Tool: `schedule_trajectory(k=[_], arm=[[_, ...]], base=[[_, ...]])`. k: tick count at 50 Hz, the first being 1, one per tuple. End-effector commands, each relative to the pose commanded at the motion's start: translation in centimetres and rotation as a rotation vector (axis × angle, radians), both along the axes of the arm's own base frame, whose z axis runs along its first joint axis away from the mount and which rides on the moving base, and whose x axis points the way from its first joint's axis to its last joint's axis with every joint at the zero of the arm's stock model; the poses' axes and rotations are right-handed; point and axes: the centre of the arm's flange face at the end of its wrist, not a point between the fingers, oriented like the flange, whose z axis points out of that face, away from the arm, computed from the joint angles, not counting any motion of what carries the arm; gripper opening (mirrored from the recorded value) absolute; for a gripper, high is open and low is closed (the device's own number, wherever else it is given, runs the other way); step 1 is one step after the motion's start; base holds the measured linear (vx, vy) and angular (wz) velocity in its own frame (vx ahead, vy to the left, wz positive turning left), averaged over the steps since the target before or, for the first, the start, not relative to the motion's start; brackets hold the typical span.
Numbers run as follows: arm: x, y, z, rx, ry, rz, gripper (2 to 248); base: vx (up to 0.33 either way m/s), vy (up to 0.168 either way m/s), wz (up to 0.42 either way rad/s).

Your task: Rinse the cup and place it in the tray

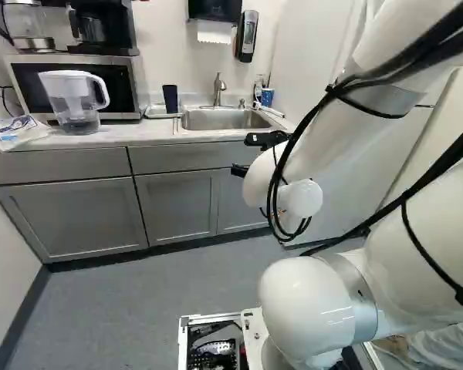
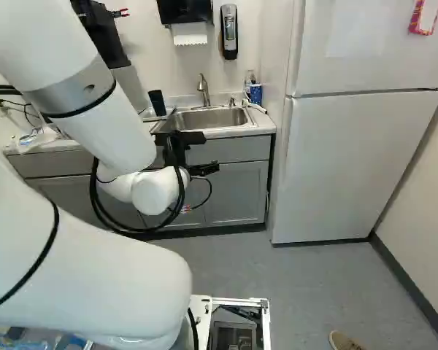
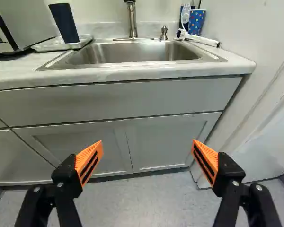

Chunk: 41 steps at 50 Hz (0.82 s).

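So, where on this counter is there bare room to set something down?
Bare: the counter strip between the tray and the front edge, and the small front corner between sink and fridge. Crowded: behind that corner, with spotted cup and brush; before the microwave, with pitcher and bag.

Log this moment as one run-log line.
gripper: open, empty, ahead of cabinets | dark cup: on white tray | tray: on counter, beside sink | rinse: not under way

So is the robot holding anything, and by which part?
Nothing is held: the gripper is open, with nothing between its orange pads, and the dark cup stands beside the sink.
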Motion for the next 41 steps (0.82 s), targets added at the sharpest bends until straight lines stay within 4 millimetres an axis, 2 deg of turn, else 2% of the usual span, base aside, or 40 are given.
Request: schedule_trajectory(k=[20, 41], arm=[[-1.2, -0.2, -0.8, 0.003, -0.023, -0.005, 247], [-1.4, -0.2, -1.0, 0.003, -0.028, -0.006, 247]], base=[[0.000, 0.000, 0.000], [0.000, 0.000, 0.000]])
